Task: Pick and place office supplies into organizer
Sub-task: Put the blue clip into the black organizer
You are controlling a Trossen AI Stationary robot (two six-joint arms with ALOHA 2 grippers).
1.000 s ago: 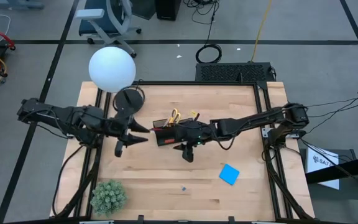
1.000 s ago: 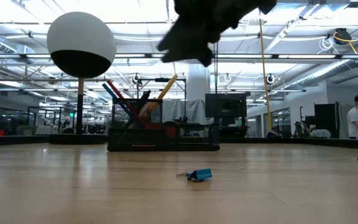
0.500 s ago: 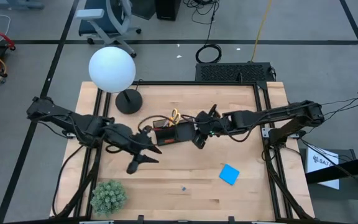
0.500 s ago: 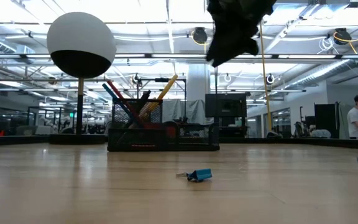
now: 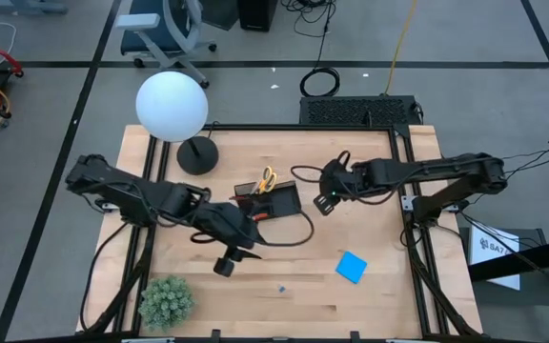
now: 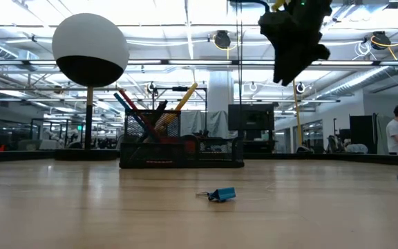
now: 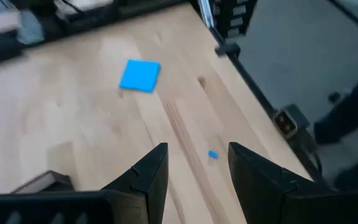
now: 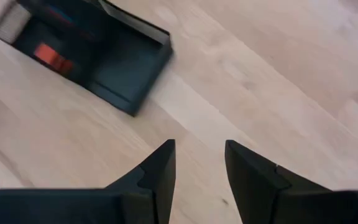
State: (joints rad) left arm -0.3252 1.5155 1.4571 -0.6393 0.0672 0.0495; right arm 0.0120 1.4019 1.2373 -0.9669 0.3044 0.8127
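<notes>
organizer (image 5: 273, 203) sits mid-counter, scissors (image 5: 267, 177) and pens already in; blue note pad (image 5: 352, 267) lies at 4 o'clock. we note right gripper (image 5: 323, 202) has drawn back to 3 o'clock, fingers apart, empty; left gripper (image 5: 227, 264) swung to 7 o'clock, fingers apart, empty, likely toward the small blue piece (image 5: 281, 287).

Bare table (image 5: 284, 267) is lying open between the organizer (image 5: 267, 201) and the blue note pad (image 5: 352, 267). The lamp (image 5: 172, 106) and plant (image 5: 166, 300) are crowding the left corners.

the organizer (image 8: 86, 56) is blurred and cut off at the right wrist view's edge.
</notes>
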